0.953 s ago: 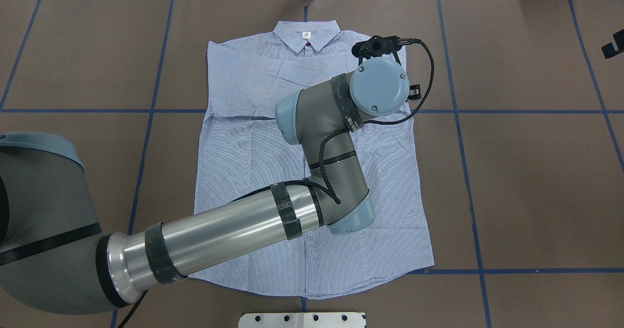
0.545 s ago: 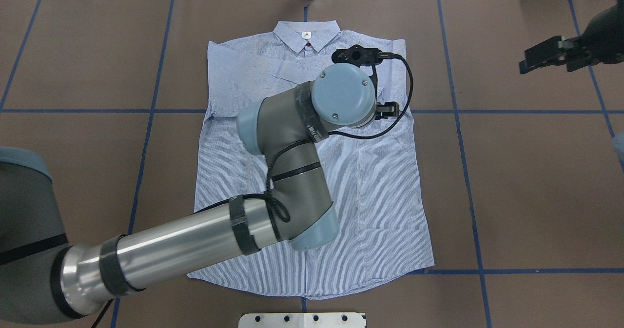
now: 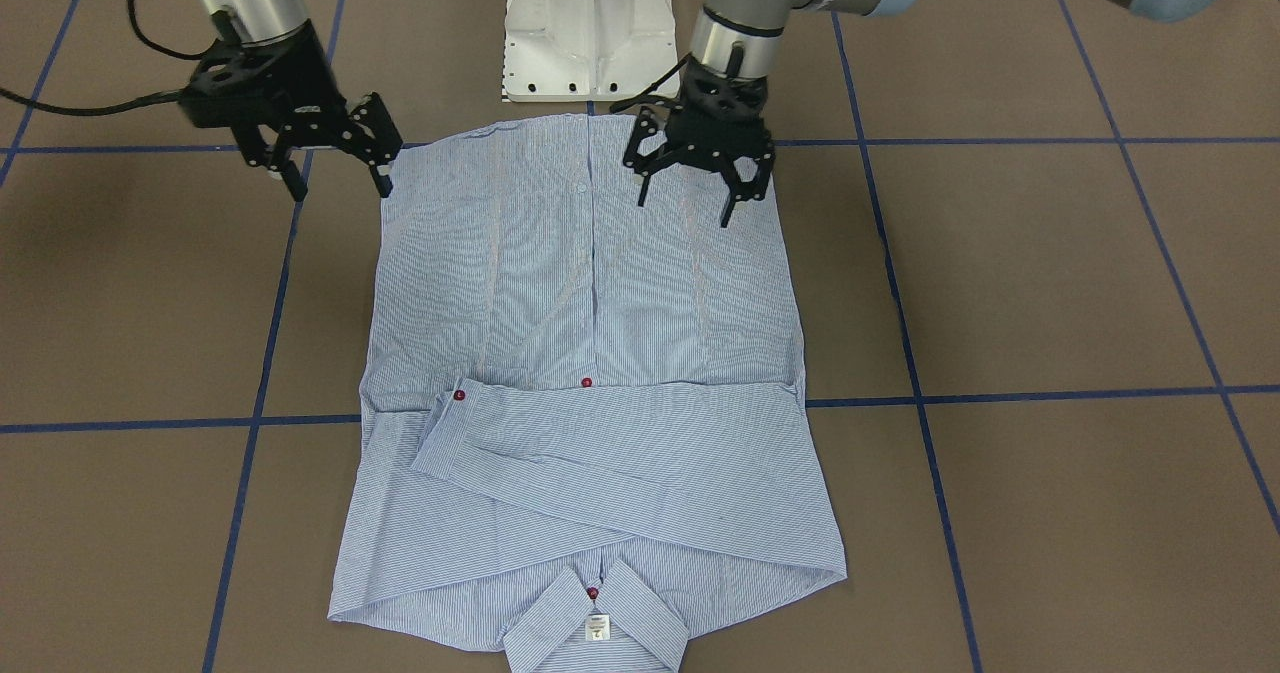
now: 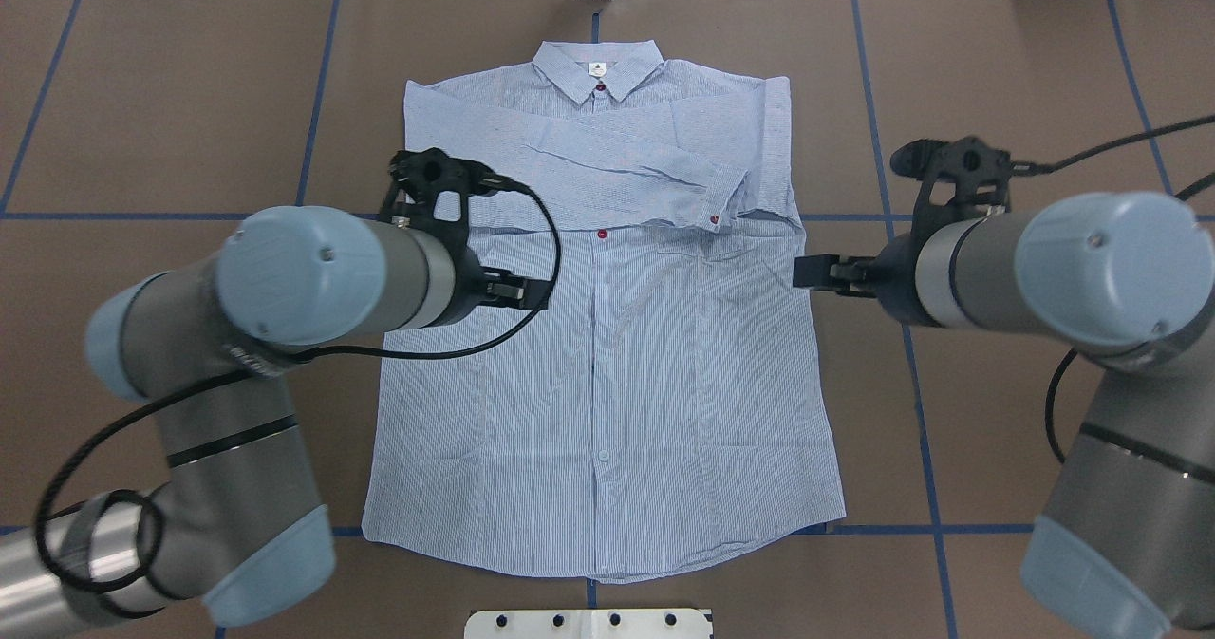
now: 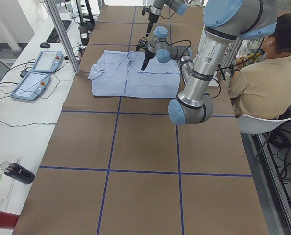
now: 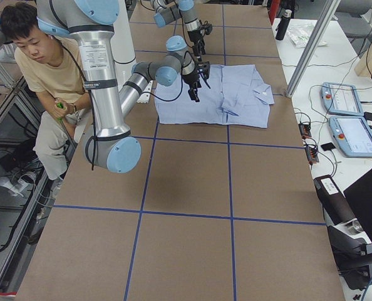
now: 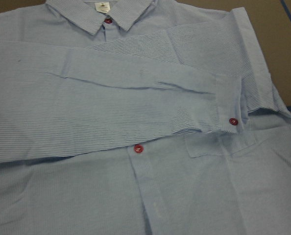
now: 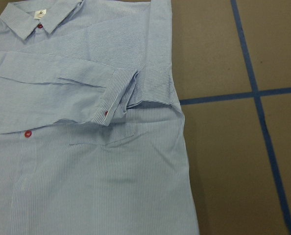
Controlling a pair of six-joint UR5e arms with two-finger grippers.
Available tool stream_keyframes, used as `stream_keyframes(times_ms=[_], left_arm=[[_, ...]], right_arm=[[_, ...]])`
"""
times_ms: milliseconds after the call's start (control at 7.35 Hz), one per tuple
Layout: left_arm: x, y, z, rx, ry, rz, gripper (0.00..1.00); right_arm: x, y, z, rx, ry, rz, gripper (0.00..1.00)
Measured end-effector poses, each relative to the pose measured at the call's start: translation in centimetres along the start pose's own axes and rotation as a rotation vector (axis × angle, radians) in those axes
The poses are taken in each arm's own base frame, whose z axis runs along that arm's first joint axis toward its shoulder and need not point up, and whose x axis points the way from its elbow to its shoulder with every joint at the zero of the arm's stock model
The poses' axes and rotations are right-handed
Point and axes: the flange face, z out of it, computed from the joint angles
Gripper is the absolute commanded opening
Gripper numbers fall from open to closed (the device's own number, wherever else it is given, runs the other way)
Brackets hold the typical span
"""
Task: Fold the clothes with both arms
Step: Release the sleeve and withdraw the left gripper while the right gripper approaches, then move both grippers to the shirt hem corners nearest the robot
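Note:
The light blue striped shirt (image 4: 645,411) lies flat, front up, collar away from the robot, both sleeves folded across the chest (image 3: 620,453). My left gripper (image 3: 685,203) is open and empty, raised over the middle of the shirt body; from overhead it shows left of the placket (image 4: 513,290). My right gripper (image 3: 340,191) is open and empty, raised over the shirt's side edge about halfway down (image 4: 824,272). The left wrist view shows the crossed sleeves and red buttons (image 7: 138,149). The right wrist view shows the cuff and chest pocket (image 8: 106,139). No fingers show in either wrist view.
The white pedestal base (image 3: 585,33) stands just behind the hem. Blue tape lines (image 4: 902,216) cross the brown table. A seated person (image 5: 263,73) is beside the robot. Teach pendants (image 6: 349,119) lie on the side bench.
My left arm has swung back from over the shirt's far right shoulder to its left side. My right arm has come in from the right edge to the shirt's right side.

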Motion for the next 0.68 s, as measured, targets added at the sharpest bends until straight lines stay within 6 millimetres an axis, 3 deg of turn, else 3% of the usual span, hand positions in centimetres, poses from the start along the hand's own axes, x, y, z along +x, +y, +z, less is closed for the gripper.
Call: stream_keyframes(times_ms=[136,272,408,545,681], left_arm=[[-4.2,2.4,-2.0,-0.006,-0.014,-0.006,1.0],[-7.5,5.0,-3.1,-0.012,-0.012,-0.045,1.0],[-9.6,8.1,-2.9,-0.013,-0.01,-0.108,1.0],[-10.3,11.4,-2.1,-0.012,-0.025,-0.178,1.0],[-9.6,14.7,-1.0,-0.026,-0.036,-0.243,0.97]], right_arm=[[-1.3,4.5,0.6,0.007,-0.002,0.014,1.0],[-1.2,8.1,0.6,0.008,0.0,0.015,1.0],[-0.4,10.5,0.1,0.011,0.006,0.01,1.0],[0.3,11.5,-0.4,0.011,0.01,0.005,1.0],[0.6,11.9,-0.6,0.013,0.013,0.004,1.0]])
